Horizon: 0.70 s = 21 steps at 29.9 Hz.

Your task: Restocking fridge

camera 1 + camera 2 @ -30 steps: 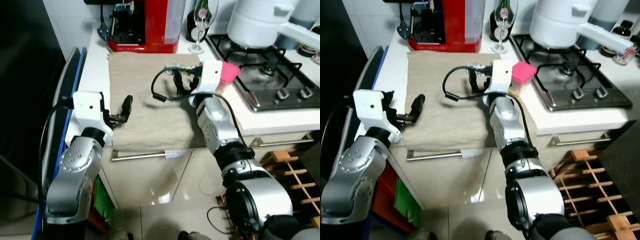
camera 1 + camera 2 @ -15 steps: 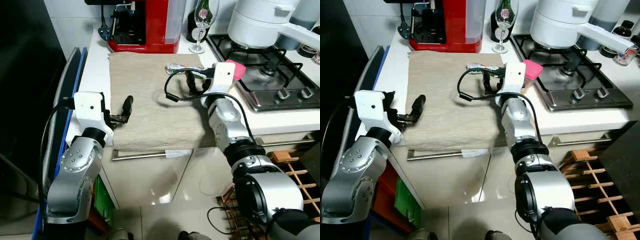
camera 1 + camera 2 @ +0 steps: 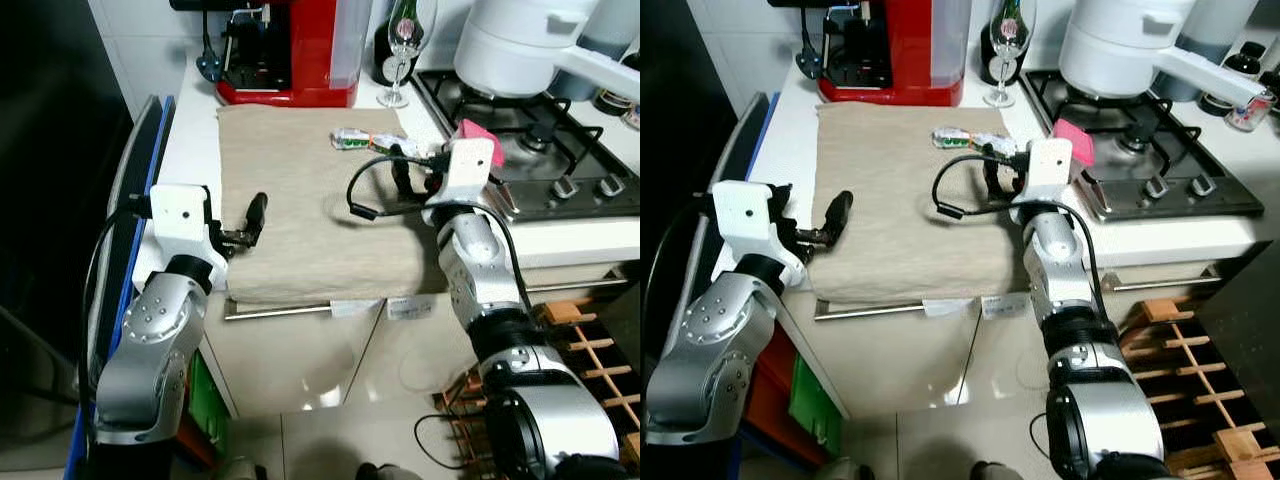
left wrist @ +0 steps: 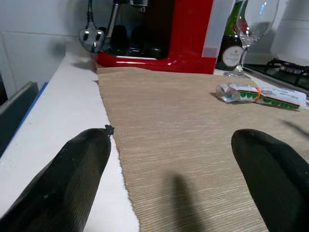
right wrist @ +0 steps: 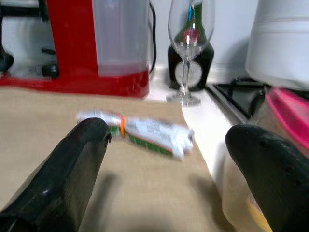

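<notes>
Right wrist view looks along two spread black fingers (image 5: 72,174) at a small white and green packet (image 5: 137,133) lying flat on the beige cloth (image 5: 96,193); the right gripper (image 3: 1005,165) stands open just short of the packet, its right finger pushing against a pink-lidded container. Print on the packet is too blurred to read. Seen from the head, the packet (image 3: 365,139) lies near the far right corner of the cloth (image 3: 300,200), which covers the middle of the white worktop (image 3: 185,130) and hangs over its front edge. The pink-lidded container (image 3: 478,148) sits at the worktop's right side, just beside the right wrist and against the hob (image 3: 540,150).

The left gripper (image 3: 250,222) hovers low over the cloth's left edge near the front, its fingers (image 4: 72,179) wide apart and empty, well apart from the packet (image 4: 258,94).

Along the back edge stand a red coffee machine (image 3: 290,50), a wine glass (image 3: 403,50) and a dark bottle (image 4: 231,46) whose label cannot be read. A white pot (image 3: 520,45) rests on the hob.
</notes>
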{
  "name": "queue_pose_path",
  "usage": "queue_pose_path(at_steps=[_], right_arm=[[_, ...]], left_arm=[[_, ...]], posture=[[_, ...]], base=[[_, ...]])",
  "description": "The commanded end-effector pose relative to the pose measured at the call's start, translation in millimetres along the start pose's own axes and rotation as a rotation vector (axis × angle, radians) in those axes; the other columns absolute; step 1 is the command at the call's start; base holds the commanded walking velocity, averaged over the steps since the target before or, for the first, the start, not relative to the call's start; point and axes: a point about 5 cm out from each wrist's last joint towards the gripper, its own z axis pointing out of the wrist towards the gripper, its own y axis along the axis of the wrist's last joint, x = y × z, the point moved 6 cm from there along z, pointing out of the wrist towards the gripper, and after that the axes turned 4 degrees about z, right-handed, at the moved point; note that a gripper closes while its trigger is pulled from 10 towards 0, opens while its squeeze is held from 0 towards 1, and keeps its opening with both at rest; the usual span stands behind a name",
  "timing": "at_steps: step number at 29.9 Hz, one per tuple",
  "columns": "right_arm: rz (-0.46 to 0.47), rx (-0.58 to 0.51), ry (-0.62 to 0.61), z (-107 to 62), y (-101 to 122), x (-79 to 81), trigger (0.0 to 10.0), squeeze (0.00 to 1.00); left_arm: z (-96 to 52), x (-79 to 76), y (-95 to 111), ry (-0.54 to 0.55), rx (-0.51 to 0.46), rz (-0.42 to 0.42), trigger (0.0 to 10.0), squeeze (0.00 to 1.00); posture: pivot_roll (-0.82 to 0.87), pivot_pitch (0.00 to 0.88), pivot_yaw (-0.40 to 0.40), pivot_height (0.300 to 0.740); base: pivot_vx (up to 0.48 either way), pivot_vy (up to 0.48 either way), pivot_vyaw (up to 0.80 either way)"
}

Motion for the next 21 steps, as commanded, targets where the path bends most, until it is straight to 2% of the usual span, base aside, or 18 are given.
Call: queue_pose_path(at_steps=[1,7,10,13,16,19,21], right_arm=[[-0.017,0.014,0.0,-4.4,-1,-5.6,10.0,0.2],[-0.048,0.016,0.019,-9.4,3,-6.3,10.0,0.2],[-0.065,-0.009,0.044,-9.6,14,-1.4,10.0,0.2],[-0.041,-0.049,0.047,-9.3,31,0.6,10.0,0.2],[-0.017,-0.07,0.073,-10.5,41,8.4,10.0,0.2],[0.026,-0.094,0.15,-14.1,52,29.1,10.0,0.2],[0.054,-0.147,0.148,-16.0,66,31.4,10.0,0.2]], left_arm=[[3.1,-4.1,3,-0.015,-0.006,-0.004,10.0,0.0],[3.6,-3.1,2,-0.013,-0.004,-0.006,10.0,0.0],[4.4,-2.7,2,-0.013,-0.003,-0.006,10.0,0.0],[5.1,-2.1,3,-0.009,-0.005,-0.007,10.0,0.0],[5.4,-2.0,2,-0.007,-0.003,-0.007,10.0,0.0],[5.9,-3.1,1,-0.007,0.001,-0.01,10.0,0.0],[6.3,-3.1,1,-0.007,0.0,-0.011,10.0,0.0]], posture=[[0.05,0.054,-0.033,0.74],[0.05,0.048,-0.03,0.74],[0.05,0.045,-0.032,0.74],[0.04,0.043,-0.035,0.74],[0.04,0.042,-0.035,0.74],[0.04,0.039,-0.036,0.74],[0.04,0.037,-0.035,0.74]], base=[[0.0,0.0,0.0],[0.0,0.0,0.0],[0.0,0.0,0.0],[0.0,0.0,0.0],[0.0,0.0,0.0],[0.0,0.0,0.0],[0.0,0.0,0.0]])
